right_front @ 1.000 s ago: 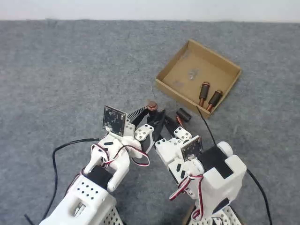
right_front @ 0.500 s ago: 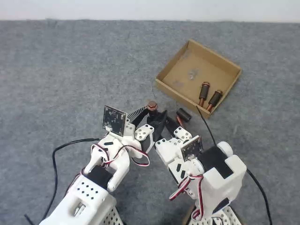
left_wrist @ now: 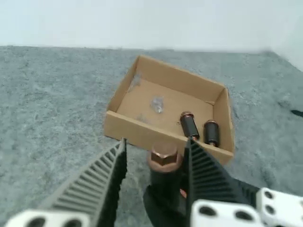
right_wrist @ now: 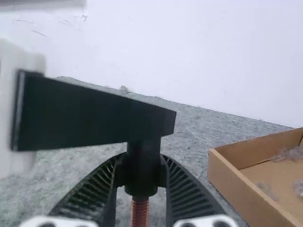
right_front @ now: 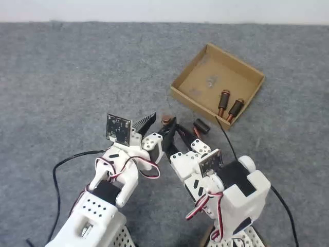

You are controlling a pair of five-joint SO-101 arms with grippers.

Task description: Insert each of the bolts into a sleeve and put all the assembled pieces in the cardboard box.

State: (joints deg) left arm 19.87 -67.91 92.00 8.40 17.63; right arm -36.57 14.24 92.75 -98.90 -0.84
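Before the cardboard box [right_front: 181,93], right gripper [right_wrist: 142,163] pinches a bolted sleeve [right_wrist: 142,177] — left gripper [left_wrist: 157,144] spread around it, loose sleeve [right_front: 201,126] nearby.

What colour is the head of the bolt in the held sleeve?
Copper; the bolt head shows best in the left wrist view.

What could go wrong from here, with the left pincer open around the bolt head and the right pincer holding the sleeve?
The left pincer stands open, jaws flanking the bolt head closely; backing away, one could catch it and drag the bolt out of the sleeve. The right pincer grips only the sleeve, so the bolt might slide out if tilted on the way to the cardboard box.
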